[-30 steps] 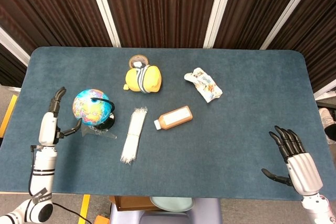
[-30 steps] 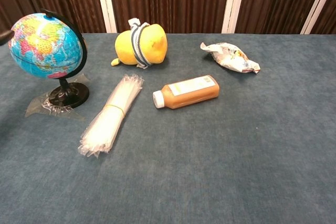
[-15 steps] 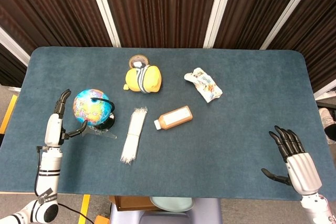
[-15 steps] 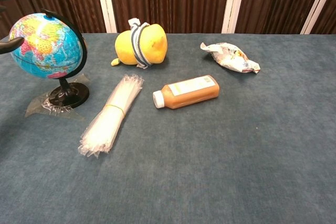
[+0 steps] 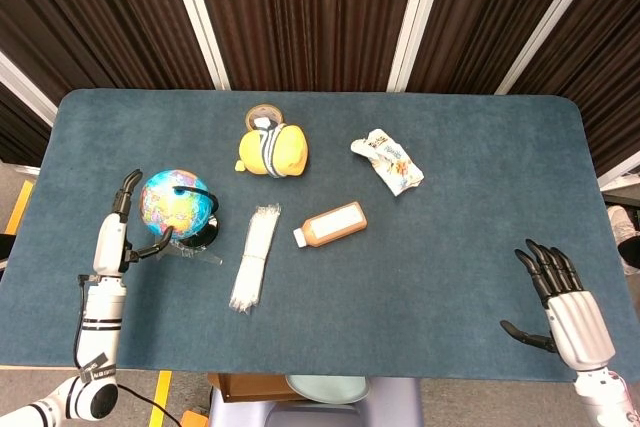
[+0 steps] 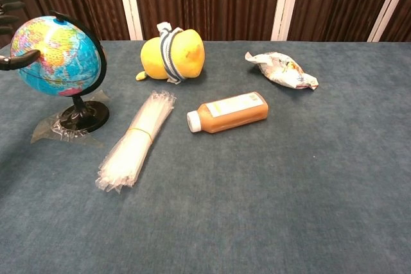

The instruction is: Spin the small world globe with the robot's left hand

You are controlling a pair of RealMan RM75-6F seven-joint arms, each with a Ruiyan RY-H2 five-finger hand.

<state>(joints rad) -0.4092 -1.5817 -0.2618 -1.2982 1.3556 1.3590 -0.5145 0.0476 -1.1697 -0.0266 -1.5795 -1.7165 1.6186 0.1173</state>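
Observation:
The small world globe (image 5: 174, 203) (image 6: 56, 56) stands upright on a black stand at the table's left side, its base on a scrap of clear wrap. My left hand (image 5: 119, 231) (image 6: 11, 33) is right beside the globe's left side, fingers spread open, thumb (image 6: 22, 59) reaching onto the globe's front and fingertips near its top. Whether the thumb presses on the ball I cannot tell. My right hand (image 5: 560, 298) hovers open over the table's near right corner, far from everything; the chest view does not show it.
A bundle of clear straws (image 5: 254, 256) lies just right of the globe. An orange-brown bottle (image 5: 332, 224) lies on its side mid-table. A yellow plush toy (image 5: 271, 149) sits behind, with a tape roll (image 5: 262, 113) beyond it. A crumpled snack bag (image 5: 388, 161) lies back right.
My left hand has moved right toward the globe, from a gap away to right against its left side. The globe and right hand have not visibly moved.

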